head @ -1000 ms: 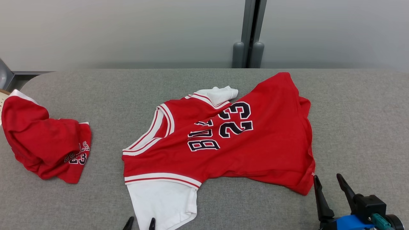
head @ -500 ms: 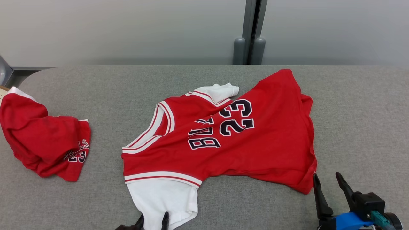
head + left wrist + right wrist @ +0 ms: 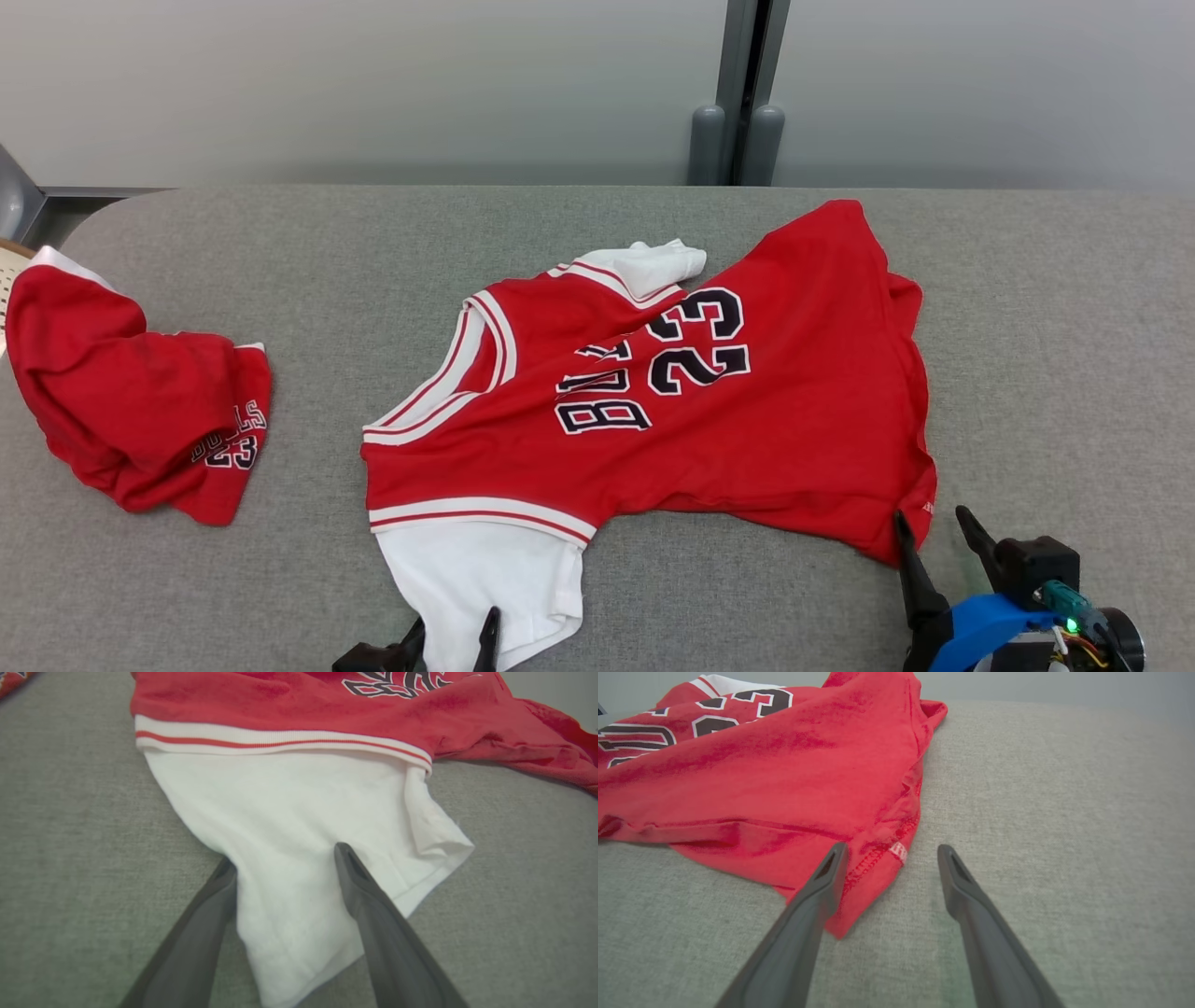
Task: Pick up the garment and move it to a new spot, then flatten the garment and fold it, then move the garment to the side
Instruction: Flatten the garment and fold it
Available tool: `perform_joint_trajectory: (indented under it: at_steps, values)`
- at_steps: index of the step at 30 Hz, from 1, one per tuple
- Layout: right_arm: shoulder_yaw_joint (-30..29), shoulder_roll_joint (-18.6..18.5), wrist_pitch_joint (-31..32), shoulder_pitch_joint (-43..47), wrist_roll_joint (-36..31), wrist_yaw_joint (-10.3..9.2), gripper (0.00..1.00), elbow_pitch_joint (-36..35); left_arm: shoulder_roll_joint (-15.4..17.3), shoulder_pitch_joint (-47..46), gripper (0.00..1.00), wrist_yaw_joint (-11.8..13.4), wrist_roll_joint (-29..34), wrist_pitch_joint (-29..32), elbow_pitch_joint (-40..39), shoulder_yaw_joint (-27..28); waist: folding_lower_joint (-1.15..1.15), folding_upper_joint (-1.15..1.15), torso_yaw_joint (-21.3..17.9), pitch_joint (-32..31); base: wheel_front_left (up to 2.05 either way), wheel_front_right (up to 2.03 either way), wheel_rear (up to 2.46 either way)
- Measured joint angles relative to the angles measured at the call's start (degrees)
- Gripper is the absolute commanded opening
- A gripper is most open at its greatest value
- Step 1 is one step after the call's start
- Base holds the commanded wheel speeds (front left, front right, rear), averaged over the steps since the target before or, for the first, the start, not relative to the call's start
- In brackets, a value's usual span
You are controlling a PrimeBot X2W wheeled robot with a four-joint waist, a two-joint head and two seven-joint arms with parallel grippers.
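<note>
The garment (image 3: 653,439), a red jersey with "23" and white sleeves, lies spread and rumpled in the middle of the grey table (image 3: 280,252). My left gripper (image 3: 454,621) is open at the near edge, its fingers straddling the near white sleeve (image 3: 289,798); in the left wrist view the left gripper (image 3: 285,856) has the sleeve cloth between its tips. My right gripper (image 3: 931,515) is open at the jersey's near right hem corner. In the right wrist view the right gripper (image 3: 893,848) has its left finger over the red hem (image 3: 859,877) and its right finger over bare table.
A second red jersey (image 3: 131,411) lies bunched at the table's left end. A grey post (image 3: 738,93) stands behind the far edge. Bare grey table (image 3: 1055,327) stretches to the right of the garment and along the back.
My left gripper has come forward onto the white sleeve. My right gripper has moved left and forward up to the red hem corner. The head view has shifted slightly.
</note>
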Motion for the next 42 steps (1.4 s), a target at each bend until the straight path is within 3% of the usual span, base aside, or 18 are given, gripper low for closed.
perform_joint_trajectory:
  at_steps: [13,14,16,17,18,19,23,28,35,42]
  values:
    - [-0.37,-0.24,-0.14,-7.75,0.27,0.00,0.97,12.68,-0.16,-0.08,1.00,-0.01,0.87,0.02,-0.88,0.11,0.00,0.00,1.54,0.35,0.00,0.00,0.00]
    - [-0.36,-0.24,-0.21,-8.18,0.55,0.00,0.56,13.41,-0.18,-0.08,1.00,-0.01,0.91,0.02,-0.92,0.13,0.00,0.00,1.57,0.39,0.00,0.00,0.00]
    - [-0.19,-0.24,-0.33,-8.90,1.78,0.00,0.25,14.44,-0.21,-0.08,1.00,-0.01,0.90,0.02,-0.98,0.21,0.00,0.00,1.59,0.48,0.00,0.00,0.00]
    - [-0.02,-0.25,-0.35,-9.22,2.61,0.00,0.00,14.86,-0.24,-0.08,0.86,-0.01,0.79,0.02,-0.90,0.19,0.00,0.00,1.56,0.51,0.00,0.00,0.00]
    - [0.35,-0.26,-0.40,-9.48,3.47,0.00,0.00,15.28,-0.29,-0.08,0.27,-0.01,0.63,0.02,-0.81,0.10,0.00,0.00,1.52,0.53,0.00,0.00,0.00]
    - [0.97,-0.23,-0.41,-9.64,4.31,0.01,0.00,15.43,-0.31,-0.07,0.00,-0.01,0.43,0.01,-0.81,0.01,0.00,0.00,1.47,0.54,0.00,0.00,0.00]
    - [3.32,-0.16,-0.35,-8.73,6.57,0.00,0.00,11.69,-0.37,-0.01,0.00,-0.01,-1.05,0.04,-1.25,-0.29,0.00,0.00,1.32,0.34,0.00,0.00,0.00]
    - [8.53,-0.62,-0.37,-2.71,9.51,0.01,0.00,0.30,-0.58,0.14,0.00,-0.01,-4.66,0.11,-5.09,0.90,0.00,0.00,0.95,-0.06,0.00,0.00,0.00]
    - [14.32,-4.30,-0.37,3.76,13.21,0.00,0.00,-14.27,-0.62,-0.94,0.00,-0.01,-8.83,0.12,-13.27,3.88,0.00,0.00,-0.56,-0.56,0.00,0.00,0.00]
    - [17.23,-5.95,-0.37,-0.09,17.88,0.00,0.00,-21.59,2.05,-10.60,0.00,-0.01,-12.33,0.12,-17.89,5.79,0.00,0.00,-1.99,0.38,0.00,0.00,0.00]
